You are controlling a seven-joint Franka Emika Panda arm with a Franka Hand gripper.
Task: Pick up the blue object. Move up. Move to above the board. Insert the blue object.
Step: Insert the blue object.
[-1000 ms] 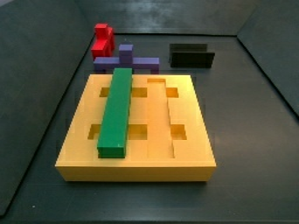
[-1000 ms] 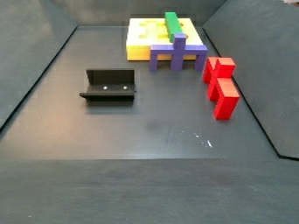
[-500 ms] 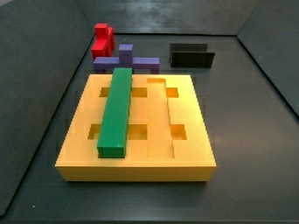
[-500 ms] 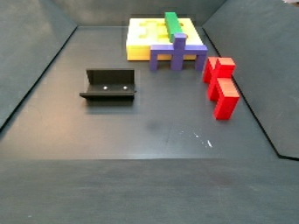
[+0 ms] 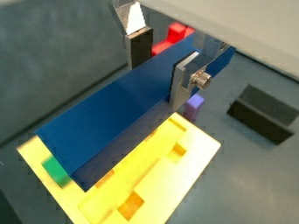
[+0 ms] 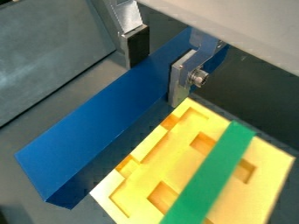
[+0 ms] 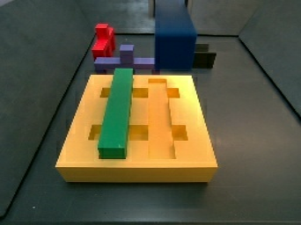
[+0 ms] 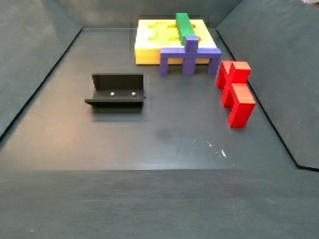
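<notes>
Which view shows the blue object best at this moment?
Both wrist views: the blue object runs full length between the gripper fingers, above the board. A side view shows only its end; in the other it is absent.

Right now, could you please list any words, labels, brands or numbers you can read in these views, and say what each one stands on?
None: no readable text shows in any view.
The blue object, held in the gripper above the board, is plain.
The green bar, the purple block, the red blocks and the fixture carry no markings.
</notes>
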